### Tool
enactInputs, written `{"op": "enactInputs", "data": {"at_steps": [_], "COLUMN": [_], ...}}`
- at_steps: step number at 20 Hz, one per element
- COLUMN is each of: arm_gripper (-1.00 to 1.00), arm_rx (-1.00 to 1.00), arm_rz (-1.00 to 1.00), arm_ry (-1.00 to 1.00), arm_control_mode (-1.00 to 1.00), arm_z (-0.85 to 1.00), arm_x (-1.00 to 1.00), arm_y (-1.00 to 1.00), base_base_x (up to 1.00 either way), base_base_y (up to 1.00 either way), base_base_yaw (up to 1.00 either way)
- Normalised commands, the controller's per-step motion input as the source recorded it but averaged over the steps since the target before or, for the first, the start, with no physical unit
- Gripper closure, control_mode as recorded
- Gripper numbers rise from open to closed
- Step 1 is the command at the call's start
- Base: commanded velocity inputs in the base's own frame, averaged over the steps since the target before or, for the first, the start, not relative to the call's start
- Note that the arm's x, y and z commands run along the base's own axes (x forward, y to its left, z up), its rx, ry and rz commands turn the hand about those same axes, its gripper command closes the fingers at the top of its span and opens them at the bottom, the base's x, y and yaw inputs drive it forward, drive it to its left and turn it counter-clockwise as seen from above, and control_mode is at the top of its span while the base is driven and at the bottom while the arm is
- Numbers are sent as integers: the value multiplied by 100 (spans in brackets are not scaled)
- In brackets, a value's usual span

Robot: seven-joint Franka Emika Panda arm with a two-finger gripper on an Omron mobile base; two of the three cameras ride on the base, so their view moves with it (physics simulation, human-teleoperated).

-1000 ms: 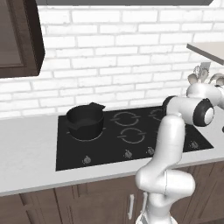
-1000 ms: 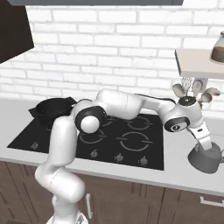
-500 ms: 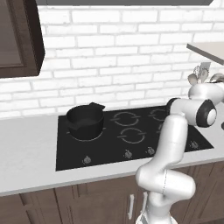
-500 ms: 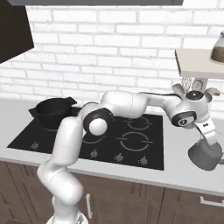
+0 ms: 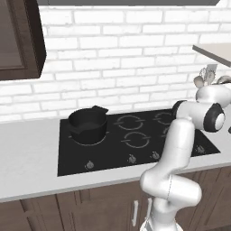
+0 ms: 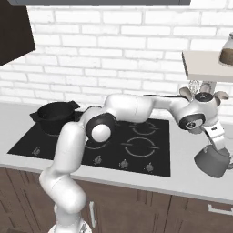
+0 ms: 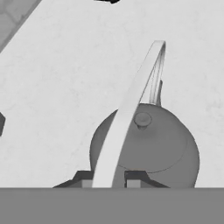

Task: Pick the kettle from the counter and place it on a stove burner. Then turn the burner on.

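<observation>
I'm gripping the kettle [image 7: 148,144] by its arched handle, gripper [image 7: 109,180] clamped directly above its lid. Next I'm judging a straight lift off the counter [image 7: 65,87], then carrying toward a free stove burner [image 6: 139,146].

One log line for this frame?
phase: grasp | gripper: shut on handle of small grey metal kettle | kettle: on pale counter, right of black glass cooktop | burner: unused

The kettle [image 6: 213,162], small, squat and grey metal, is tilted on the pale counter [image 6: 182,177] directly under the tool [image 7: 109,181]. Its arched handle [image 7: 127,109] rises between the tool's two fingertips [image 7: 133,177], its knobbed lid [image 7: 142,119] just beyond them. The marked burners [image 6: 139,146] lie on black glass well off to the tool's side.
</observation>
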Motion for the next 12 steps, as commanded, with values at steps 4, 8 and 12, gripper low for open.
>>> {"op": "enactInputs", "data": {"at_steps": [4, 8, 12], "arm_gripper": [100, 100, 100], "arm_rx": [-3, -6, -12], "arm_rz": [3, 2, 0], "arm_ry": [-12, -28, -32], "arm_control_mode": [-100, -100, -100], "arm_z": [0, 0, 10], "arm_x": [-43, -39, -33], "arm_y": [53, 63, 62], "base_base_x": [0, 0, 0], "base_base_y": [0, 0, 0], "base_base_yaw": [0, 0, 0]}}
